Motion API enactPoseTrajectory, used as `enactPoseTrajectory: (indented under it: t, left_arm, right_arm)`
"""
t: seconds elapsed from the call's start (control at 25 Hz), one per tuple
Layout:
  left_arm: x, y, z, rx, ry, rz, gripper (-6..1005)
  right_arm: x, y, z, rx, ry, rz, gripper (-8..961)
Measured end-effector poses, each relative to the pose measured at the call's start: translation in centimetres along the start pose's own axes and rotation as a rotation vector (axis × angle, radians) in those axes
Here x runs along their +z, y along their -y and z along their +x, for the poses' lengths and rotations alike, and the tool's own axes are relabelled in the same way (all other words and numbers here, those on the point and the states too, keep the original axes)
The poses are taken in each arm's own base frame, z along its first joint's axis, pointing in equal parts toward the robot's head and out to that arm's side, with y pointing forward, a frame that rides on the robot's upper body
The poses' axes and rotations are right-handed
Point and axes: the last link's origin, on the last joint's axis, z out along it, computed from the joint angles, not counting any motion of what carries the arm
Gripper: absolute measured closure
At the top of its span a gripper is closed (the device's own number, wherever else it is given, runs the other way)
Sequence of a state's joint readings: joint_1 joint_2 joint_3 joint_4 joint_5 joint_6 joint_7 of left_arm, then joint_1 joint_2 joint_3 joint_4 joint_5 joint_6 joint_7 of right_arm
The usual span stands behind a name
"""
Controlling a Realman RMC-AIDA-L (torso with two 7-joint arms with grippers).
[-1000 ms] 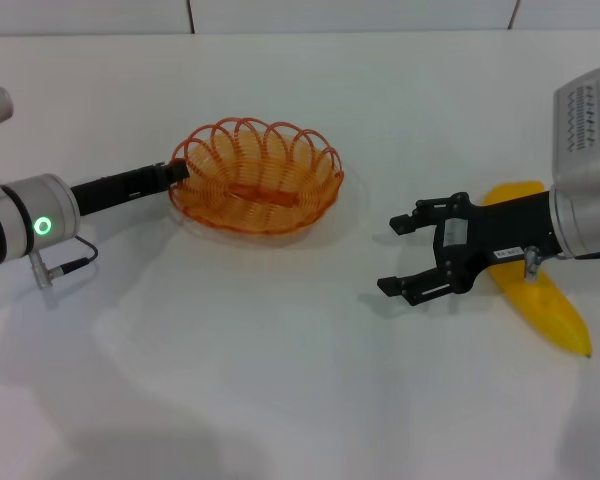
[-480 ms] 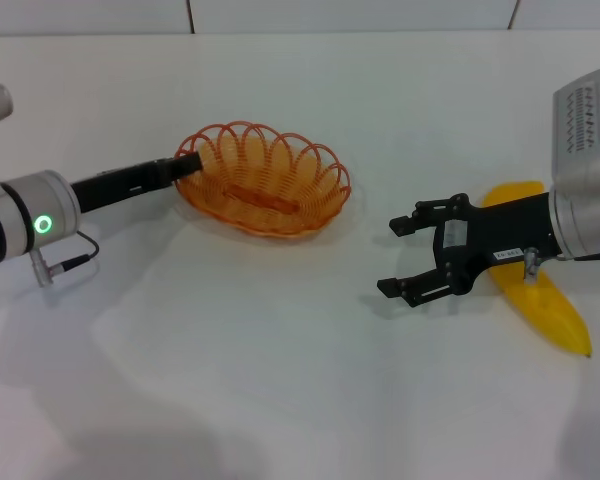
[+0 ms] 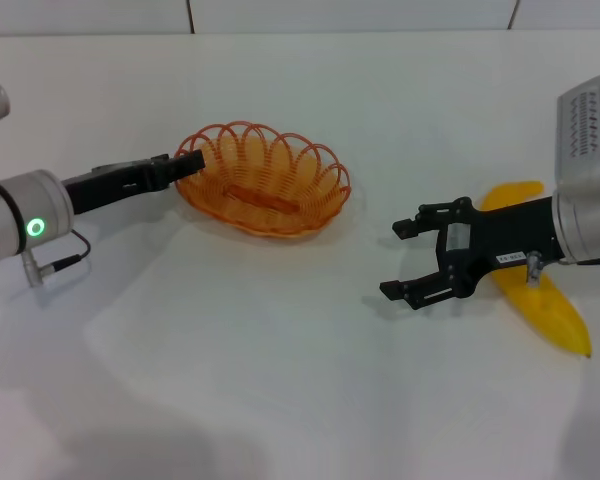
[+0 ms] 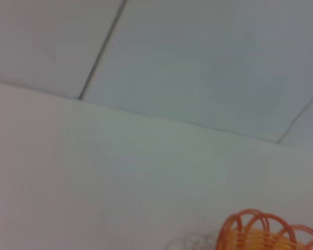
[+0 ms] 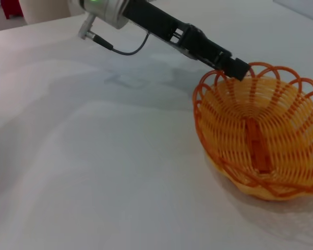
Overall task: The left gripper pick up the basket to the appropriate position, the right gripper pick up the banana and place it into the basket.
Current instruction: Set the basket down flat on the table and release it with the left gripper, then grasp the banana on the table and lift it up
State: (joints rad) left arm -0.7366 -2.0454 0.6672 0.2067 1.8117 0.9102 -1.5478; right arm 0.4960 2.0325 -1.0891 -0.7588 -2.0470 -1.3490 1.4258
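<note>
The orange wire basket [image 3: 265,185] stands left of centre on the white table, and it sits flat. My left gripper [image 3: 183,166] reaches in from the left and is letting go of the basket's left rim. The right wrist view shows the same release, with the left gripper [image 5: 233,67] at the basket [image 5: 261,140]. The basket's scalloped rim [image 4: 261,232] also shows in the left wrist view. My right gripper [image 3: 395,260] is open and empty to the right of the basket. The yellow banana [image 3: 545,300] lies on the table under my right arm, behind the claw.
The white table [image 3: 280,380] runs back to a wall seam at the far edge. A thin cable [image 3: 65,262] hangs from my left wrist. Nothing else lies on the table.
The left gripper has shifted the basket a little to the right and left it flat on the table. The right gripper has barely moved.
</note>
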Motion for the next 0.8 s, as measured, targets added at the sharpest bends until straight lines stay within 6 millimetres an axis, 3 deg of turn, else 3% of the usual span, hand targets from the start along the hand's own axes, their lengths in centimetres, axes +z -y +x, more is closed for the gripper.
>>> enactPoseTrajectory:
  t: [0.4,0.8]
  left_arm:
    - [-3.8,1.8,-0.5,0.242,-0.021,-0.001,413]
    - [-6.0,1.2,-1.2,0.448,-0.122,-0.078,417]
  right_arm:
    - [0.1,0.4,0.3,0.014,0.005,0.038,60]
    - [-0.3,0.2,0.5,0.020,0.088,0.072,58]
